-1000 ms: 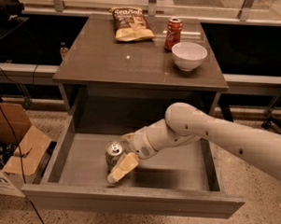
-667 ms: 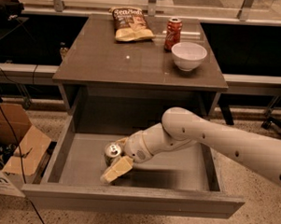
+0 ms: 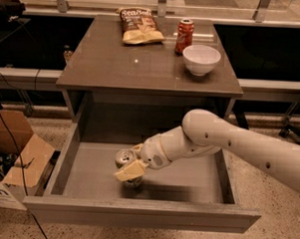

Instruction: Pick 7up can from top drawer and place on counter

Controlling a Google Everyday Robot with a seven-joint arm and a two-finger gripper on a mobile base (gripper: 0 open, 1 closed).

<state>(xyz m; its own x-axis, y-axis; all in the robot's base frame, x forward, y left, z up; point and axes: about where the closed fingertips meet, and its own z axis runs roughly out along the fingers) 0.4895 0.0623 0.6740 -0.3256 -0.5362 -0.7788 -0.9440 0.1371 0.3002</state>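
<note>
The top drawer is pulled out wide below the counter. The 7up can, pale with a silver top, is held tilted just over the drawer's grey floor left of the middle. My gripper is down inside the drawer and right at the can, reaching in from the right. Its pale front part covers the can's lower body. The can seems to be just lifting off the drawer floor.
On the counter stand a red soda can, a white bowl and a bag of chips. A cardboard box lies on the floor to the left of the drawer. My white arm crosses the drawer's right side.
My gripper has barely moved in the drawer and is now closing on the can. The can has tilted, its bottom swinging to the right.
</note>
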